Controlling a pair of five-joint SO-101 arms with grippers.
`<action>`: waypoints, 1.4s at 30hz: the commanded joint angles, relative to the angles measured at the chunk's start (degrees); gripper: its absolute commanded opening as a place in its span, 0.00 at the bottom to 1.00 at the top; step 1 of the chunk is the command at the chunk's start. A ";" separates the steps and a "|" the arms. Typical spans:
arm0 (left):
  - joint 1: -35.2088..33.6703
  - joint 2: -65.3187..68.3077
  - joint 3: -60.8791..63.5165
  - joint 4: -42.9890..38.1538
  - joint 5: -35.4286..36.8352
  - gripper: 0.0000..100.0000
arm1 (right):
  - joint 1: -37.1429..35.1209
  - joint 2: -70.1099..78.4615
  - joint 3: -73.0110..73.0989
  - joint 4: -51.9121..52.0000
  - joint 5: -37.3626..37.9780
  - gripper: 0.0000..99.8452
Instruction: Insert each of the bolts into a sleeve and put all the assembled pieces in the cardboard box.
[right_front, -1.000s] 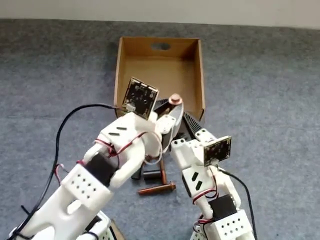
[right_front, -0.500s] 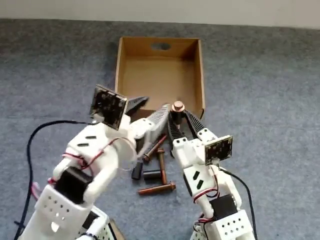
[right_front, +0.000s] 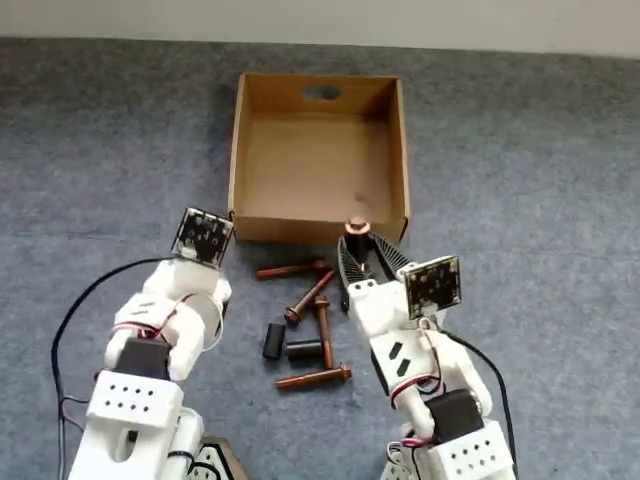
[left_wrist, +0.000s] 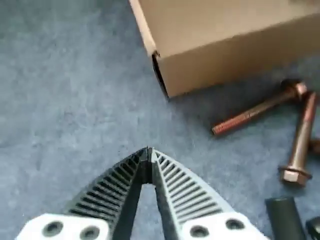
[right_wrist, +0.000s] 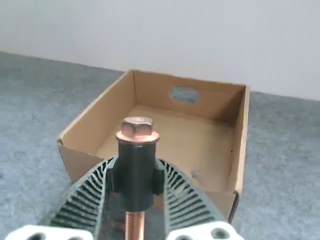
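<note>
High view: looking down on a grey carpet (right_front: 520, 200), with the cardboard box (right_front: 315, 175) sitting open-topped toward the far edge, about midway across.

Clamping, at the right gripper (right_front: 360, 252), on a black sleeve (right_wrist: 136, 182) with a copper bolt (right_wrist: 137, 131) pushed through it, head upward, threaded end poking out below, upright between the fingers. Hanging just outside the box's near wall, toward its right corner.

Pressing together, at the left gripper (left_wrist: 148, 154), both fingertips with nothing between them, above bare carpet off the box's near left corner, well apart from the held piece.

Lying loose on the carpet between the two arms, on the near side of the box:
- first loose bolt (right_front: 292, 270), running alongside the near wall, just apart from it;
- second loose bolt (right_front: 308, 297), slanting just nearer than that;
- third loose bolt (right_front: 323, 328), pointing toward the near edge, close against the second;
- fourth loose bolt (right_front: 313, 378), lying crosswise, closest to the near edge;
- left spare sleeve (right_front: 272, 340), lying apart from the bolts;
- right spare sleeve (right_front: 303, 350), lying against the third bolt's shank.
</note>
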 joint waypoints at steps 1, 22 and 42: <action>-0.57 -1.10 1.45 -1.76 -0.18 0.01 | -0.13 -0.66 -11.21 2.86 0.35 0.01; -0.57 -1.27 12.00 -15.91 5.80 0.01 | 5.49 56.48 -51.56 3.47 0.00 0.01; -0.57 -1.27 12.09 -15.82 5.80 0.01 | 7.08 115.56 -122.07 46.64 -0.70 0.01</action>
